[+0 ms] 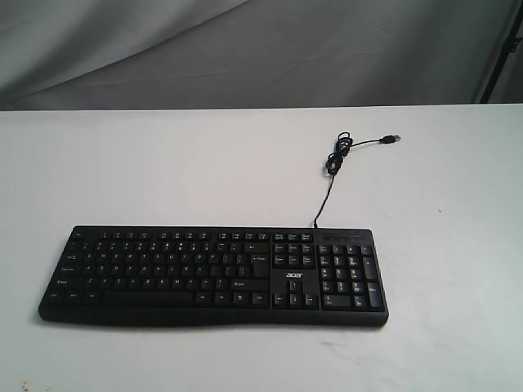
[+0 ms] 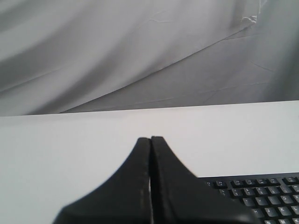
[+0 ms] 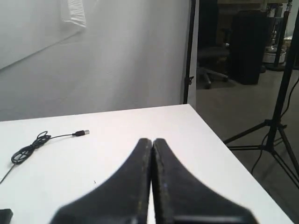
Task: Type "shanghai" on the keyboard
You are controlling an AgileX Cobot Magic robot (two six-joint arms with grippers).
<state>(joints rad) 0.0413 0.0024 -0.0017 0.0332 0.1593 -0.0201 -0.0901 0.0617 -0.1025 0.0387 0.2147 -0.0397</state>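
The black keyboard (image 1: 214, 276) lies flat on the white table, near its front edge, with the number pad to the right. Its thin cable (image 1: 331, 167) runs back to a coil and a loose USB plug (image 1: 393, 138). Neither gripper shows in the exterior view. In the left wrist view my left gripper (image 2: 151, 138) is shut with nothing in it, and a corner of the keyboard (image 2: 261, 193) lies beside it. My right gripper (image 3: 152, 140) is also shut and empty, above bare table, with the cable coil (image 3: 25, 150) and USB plug (image 3: 82, 133) off to one side.
The white table (image 1: 122, 171) ends at a grey draped backdrop (image 1: 245, 49). In the right wrist view the table's side edge (image 3: 219, 140) drops to a floor with a black light-stand tripod (image 3: 275, 130) and an office chair (image 3: 212, 70).
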